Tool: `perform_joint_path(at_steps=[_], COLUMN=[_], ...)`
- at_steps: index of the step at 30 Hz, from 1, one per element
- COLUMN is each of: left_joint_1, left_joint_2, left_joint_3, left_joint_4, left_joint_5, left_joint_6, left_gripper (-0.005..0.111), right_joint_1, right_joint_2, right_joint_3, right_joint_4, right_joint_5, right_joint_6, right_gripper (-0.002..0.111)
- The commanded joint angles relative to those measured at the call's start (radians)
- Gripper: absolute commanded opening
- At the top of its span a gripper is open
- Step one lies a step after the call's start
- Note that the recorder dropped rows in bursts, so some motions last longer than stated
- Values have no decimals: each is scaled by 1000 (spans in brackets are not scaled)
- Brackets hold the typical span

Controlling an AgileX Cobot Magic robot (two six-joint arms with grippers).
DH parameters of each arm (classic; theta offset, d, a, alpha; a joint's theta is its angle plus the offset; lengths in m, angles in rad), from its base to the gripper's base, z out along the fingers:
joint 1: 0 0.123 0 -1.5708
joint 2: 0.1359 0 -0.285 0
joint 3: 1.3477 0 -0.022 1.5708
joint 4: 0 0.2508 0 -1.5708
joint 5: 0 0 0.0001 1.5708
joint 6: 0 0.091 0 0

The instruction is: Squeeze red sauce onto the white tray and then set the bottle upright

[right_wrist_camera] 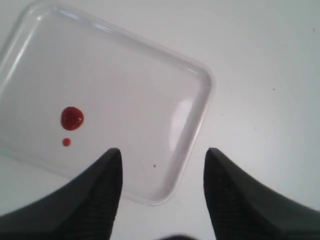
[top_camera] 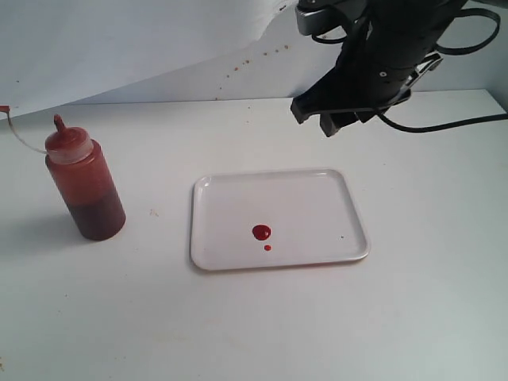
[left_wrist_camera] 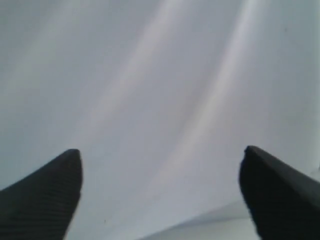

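The bottle (top_camera: 86,190) stands upright on the table at the left, its red nozzle pointing up and its tethered cap (top_camera: 4,109) trailing to the left edge. It stands free, with neither gripper on it. The white tray (top_camera: 305,202) lies flat in the middle. It holds red sauce (top_camera: 261,232) as a round blob, with a small drop (top_camera: 267,248) just in front. My right gripper (top_camera: 325,123) hangs above the table behind the tray, open and empty. Its wrist view shows the tray (right_wrist_camera: 130,80), the sauce (right_wrist_camera: 72,118) and the open gripper (right_wrist_camera: 163,150). My left gripper (left_wrist_camera: 161,151) is open, facing a plain white surface.
A white backdrop sheet (top_camera: 119,40) hangs behind the table, with reddish specks (top_camera: 262,55) on the wall beside it. A black cable (top_camera: 444,125) runs from the right arm across the back right of the table. A tiny dark speck (right_wrist_camera: 154,165) sits on the tray.
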Motion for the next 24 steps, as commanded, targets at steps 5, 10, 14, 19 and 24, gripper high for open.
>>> perform_joint_path(at_steps=[5,10,14,19,24], left_joint_1=[2,2,2,2,2], left_joint_2=[165,310,416,471,433], left_joint_3=[-78,-154,-266,-401,-460], left_joint_4=[-41,-68,-145,-232,-232], left_joint_5=[485,780,1078,1270,1341], left_joint_6=[-15,-27,-4,133,138], left_gripper=[1,0,0,0,0], right_joint_1=[-104,-223,-290,-361,-395], right_joint_2=[-10,-10,-26,-100,-246], right_joint_3=[-5,6,76,205,291], right_joint_4=[0,44,67,140,134], right_joint_5=[125,180,184,151,134], right_joint_6=[74,60,8,-30,-34], right_gripper=[11,0,0,0,0])
